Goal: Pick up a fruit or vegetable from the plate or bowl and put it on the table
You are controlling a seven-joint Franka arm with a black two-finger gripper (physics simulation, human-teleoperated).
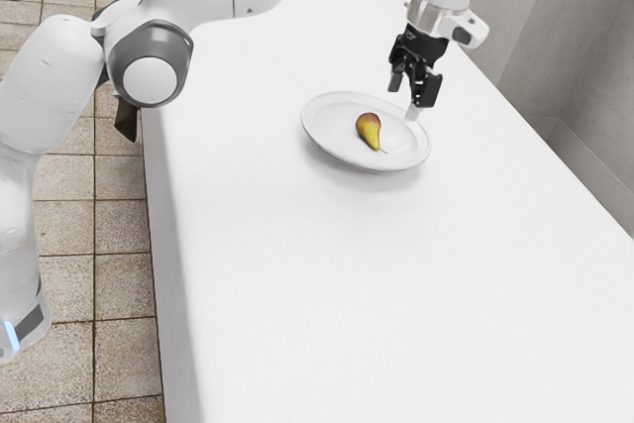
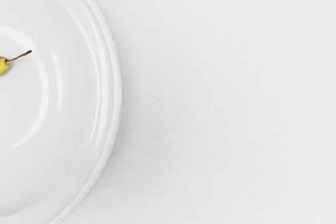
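While holding the black two-finger gripper (image 1: 410, 91) spread apart and empty near the glossy, round white plate (image 1: 331, 126), can see the tapering red-and-yellow pear (image 1: 369, 130) on it, mostly cut off in wrist view.

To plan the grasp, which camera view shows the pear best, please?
The exterior view: the whole pear, stem included, shows on the plate. The wrist view has its stem and tip, the rest cut off.

Table (image 1: 347, 294): is presenting a white, flat top.
Plate (image 1: 335, 124): is lying between the table's two long edges, toward its far edge.
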